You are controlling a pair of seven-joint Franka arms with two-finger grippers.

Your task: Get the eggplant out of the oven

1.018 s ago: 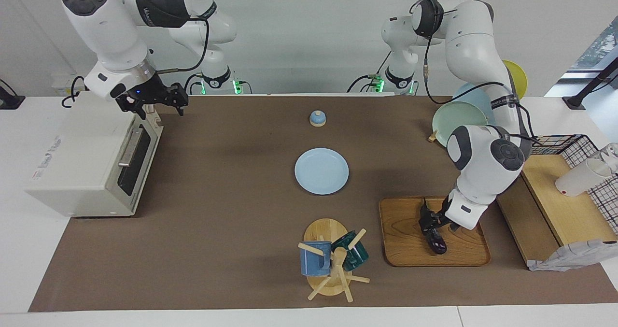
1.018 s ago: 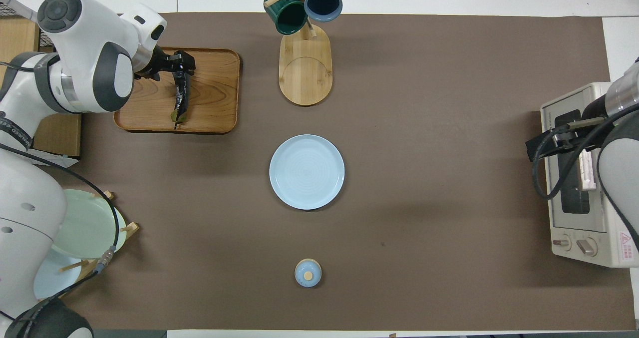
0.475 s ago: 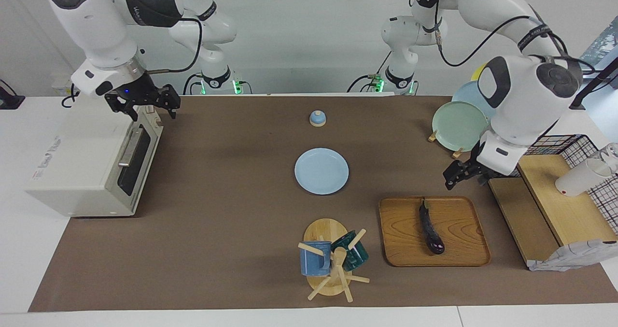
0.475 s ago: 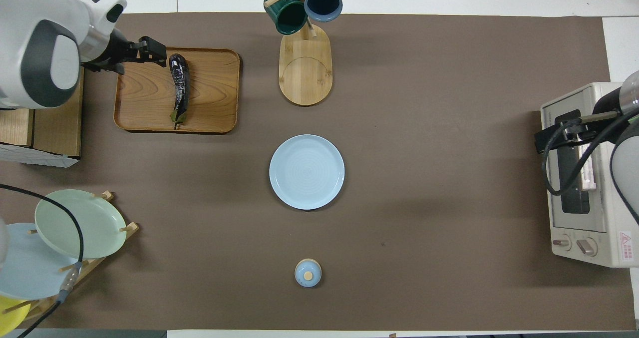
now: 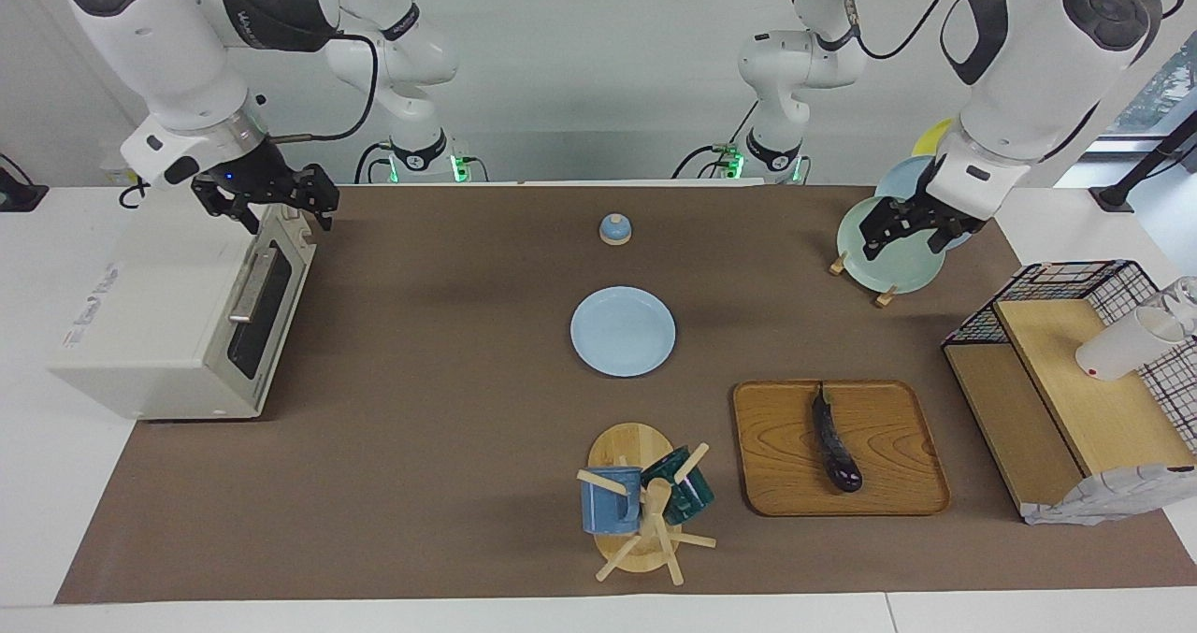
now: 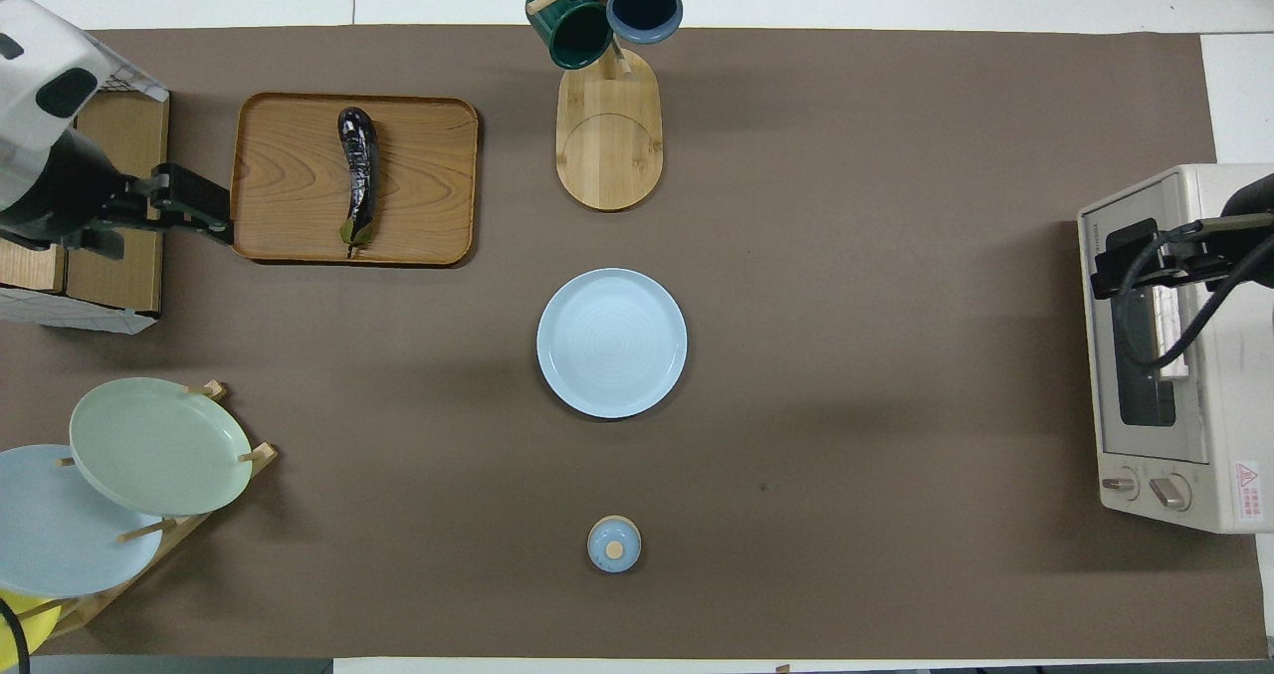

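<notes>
The dark purple eggplant (image 5: 835,446) lies free on the wooden tray (image 5: 888,493), outside the oven; it also shows in the overhead view (image 6: 356,171) on the tray (image 6: 289,186). The cream-white oven (image 5: 159,324) stands at the right arm's end of the table with its door shut; it also shows in the overhead view (image 6: 1194,375). My left gripper (image 5: 896,238) is open and empty, raised near the tray's outer edge, clear of the eggplant; it also shows in the overhead view (image 6: 204,206). My right gripper (image 5: 288,217) is open and empty over the oven's top front edge, as the overhead view (image 6: 1120,261) also shows.
A light blue plate (image 5: 623,331) lies mid-table, with a small blue lid (image 5: 614,229) nearer to the robots. A mug tree (image 5: 645,511) with two mugs stands beside the tray. A plate rack (image 5: 884,268) and a wire basket (image 5: 1113,282) with wooden shelves and a white cup (image 5: 1122,343) are at the left arm's end.
My left gripper rose from the eggplant on the tray and drew back to near the tray's outer edge. My right gripper shifted slightly over the oven top.
</notes>
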